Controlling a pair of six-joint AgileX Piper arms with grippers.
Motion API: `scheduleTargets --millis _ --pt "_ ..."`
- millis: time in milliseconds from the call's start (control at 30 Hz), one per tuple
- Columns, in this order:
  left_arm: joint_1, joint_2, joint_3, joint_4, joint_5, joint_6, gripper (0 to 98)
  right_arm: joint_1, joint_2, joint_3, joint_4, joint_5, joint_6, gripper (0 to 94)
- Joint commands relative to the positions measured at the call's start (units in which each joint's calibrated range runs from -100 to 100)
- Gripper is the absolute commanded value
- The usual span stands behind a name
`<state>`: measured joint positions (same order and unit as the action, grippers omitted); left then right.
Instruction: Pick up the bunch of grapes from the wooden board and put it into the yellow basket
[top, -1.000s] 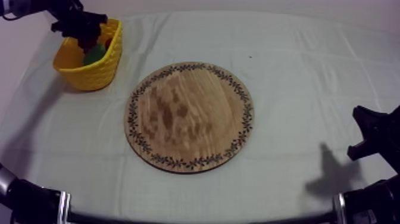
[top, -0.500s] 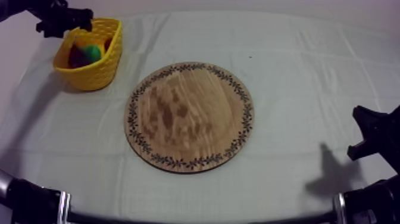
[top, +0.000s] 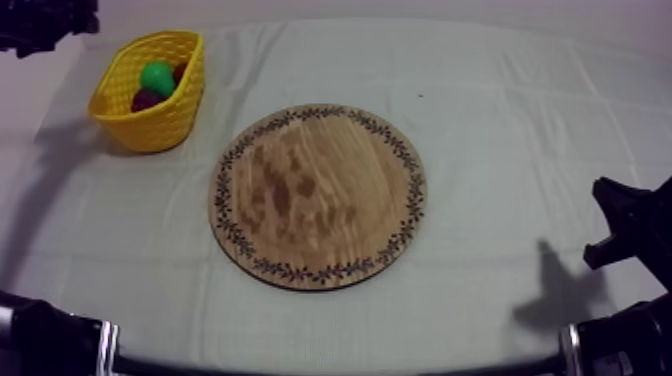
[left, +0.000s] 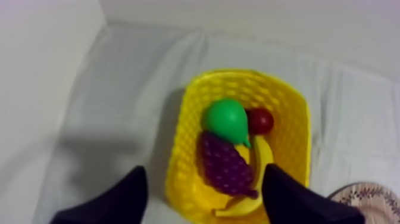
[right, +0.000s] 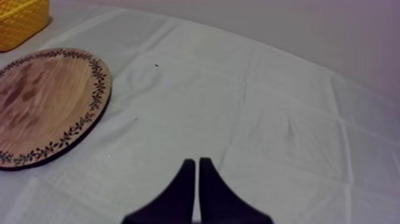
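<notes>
Where grapes (left: 225, 162) lie, lengthwise along basket (left: 181, 152)

The left pincer (top: 60, 25) has lifted off the basket (top: 150, 128) and drawn away toward the counter's corner, baring the grapes (left: 225, 164) inside.

**Bunch of grapes (left: 225, 164) lies in the yellow basket (top: 160, 128), well apart from the wooden board (top: 318, 195)**

The dark purple, knobbly bunch rests lengthwise inside the basket, below its rim, tapering toward the end farther from the board. The basket has an oblong mouth and textured walls, and it sits upright near the far left corner of the table (top: 520, 120). The round board has a mottled brown face and a dark leaf-patterned rim, and it lies flat at the table's middle.
</notes>
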<state>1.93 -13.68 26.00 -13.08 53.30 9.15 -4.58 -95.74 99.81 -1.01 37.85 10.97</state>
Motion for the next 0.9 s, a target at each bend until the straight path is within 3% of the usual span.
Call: scheduleTargets --millis 0,133,233,400,633,867 --pt "-0.58 -9.04 2.88 0.01 -1.39 0.02 52.7 -0.02 -0.01 -0.03 0.01 -0.03 -0.01 0.4" --pt "-1.06 -18.11 8.69 0.05 -5.07 -0.41 25.6 -0.02 -0.01 -0.03 0.01 -0.03 -0.01 0.4" --pt "-1.13 -24.6 13.47 0.06 -6.65 -0.49 16.2 -0.02 -0.01 -0.03 0.01 -0.03 -0.01 0.4" --pt "-1.35 -35.25 23.64 0.09 -9.65 -0.19 9.8 -0.02 -0.01 -0.03 0.01 -0.03 -0.01 0.4" --pt "-1.96 -49.14 41.4 0.04 -18.51 -0.58 1.9 -0.02 -0.01 -0.03 0.01 -0.03 -0.02 0.4" --pt "-1.4 -63.82 56.13 0.18 -19.95 -1.33 0.2 -0.02 -0.01 -0.03 0.01 -0.03 -0.01 0.4"
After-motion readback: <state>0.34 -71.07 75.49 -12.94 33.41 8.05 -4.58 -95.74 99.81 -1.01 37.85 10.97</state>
